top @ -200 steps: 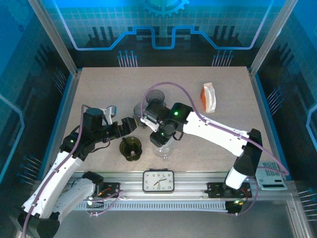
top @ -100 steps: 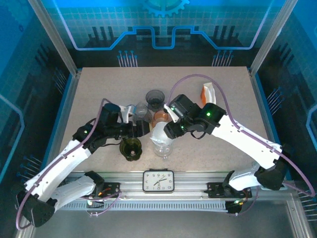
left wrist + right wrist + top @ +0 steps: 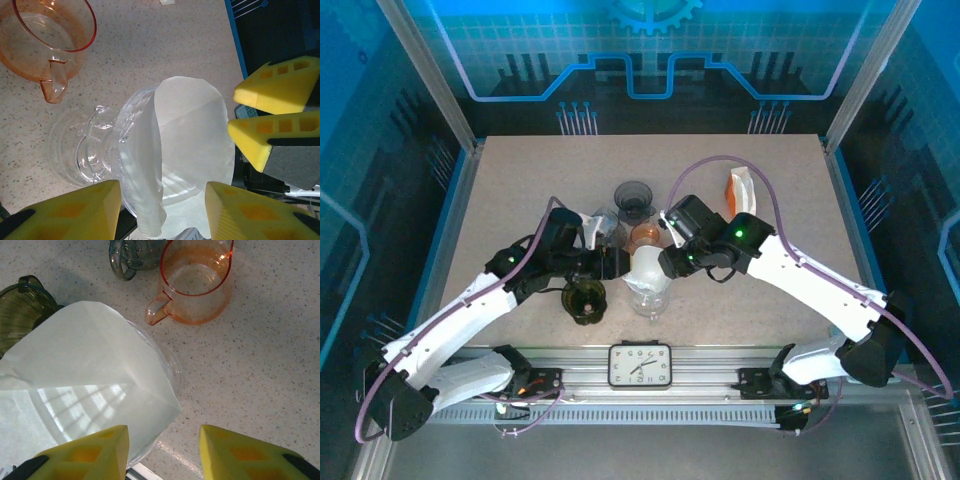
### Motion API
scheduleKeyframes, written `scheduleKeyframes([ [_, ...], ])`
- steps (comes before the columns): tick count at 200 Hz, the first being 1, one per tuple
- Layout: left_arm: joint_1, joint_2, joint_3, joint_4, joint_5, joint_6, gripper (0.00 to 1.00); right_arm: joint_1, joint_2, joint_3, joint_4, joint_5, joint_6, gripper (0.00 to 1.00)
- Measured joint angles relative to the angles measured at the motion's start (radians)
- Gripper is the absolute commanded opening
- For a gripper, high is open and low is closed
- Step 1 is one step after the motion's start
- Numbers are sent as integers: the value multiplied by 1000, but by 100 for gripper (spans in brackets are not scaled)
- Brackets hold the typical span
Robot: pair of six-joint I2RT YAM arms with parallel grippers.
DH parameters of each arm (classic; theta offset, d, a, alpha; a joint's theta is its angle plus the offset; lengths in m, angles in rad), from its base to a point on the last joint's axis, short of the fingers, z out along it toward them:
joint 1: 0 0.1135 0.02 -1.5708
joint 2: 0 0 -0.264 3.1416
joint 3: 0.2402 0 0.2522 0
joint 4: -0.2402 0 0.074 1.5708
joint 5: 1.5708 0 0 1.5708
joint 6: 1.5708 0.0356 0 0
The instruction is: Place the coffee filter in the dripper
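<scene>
Since the filter (image 3: 192, 130) stands only partway in the dripper (image 3: 95, 145) and has not dropped into the cone, I read this as the seating step, not yet finished. The left gripper (image 3: 162, 189) has its jaws apart, with the dripper's rim and the filter's lower edge between them. Whether they press on either I cannot tell. The right gripper (image 3: 163, 432) also has its jaws apart, and I judge it free. The filter's edge lies just beside one of its fingers, not pinched as far as I can see. The two grippers face each other across the dripper. Past them on the table (image 3: 260, 365), an orange cup (image 3: 197, 280) sits near the dripper but apart from it. The filter leans, with one side riding above the rim and a fold hanging loose. Next I would want a light push down at the filter's middle while the dripper is steadied. Too much force and I expect the paper creases or the dripper tips.
</scene>
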Motion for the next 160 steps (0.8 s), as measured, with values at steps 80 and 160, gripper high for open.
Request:
scheduleKeyframes([
  [80, 0, 10, -1, 11, 0, 0, 46, 1, 1, -2, 8, -17, 6, 22],
  [160, 0, 10, -20, 29, 0, 0, 46, 37, 32, -2, -6, 16, 2, 6],
])
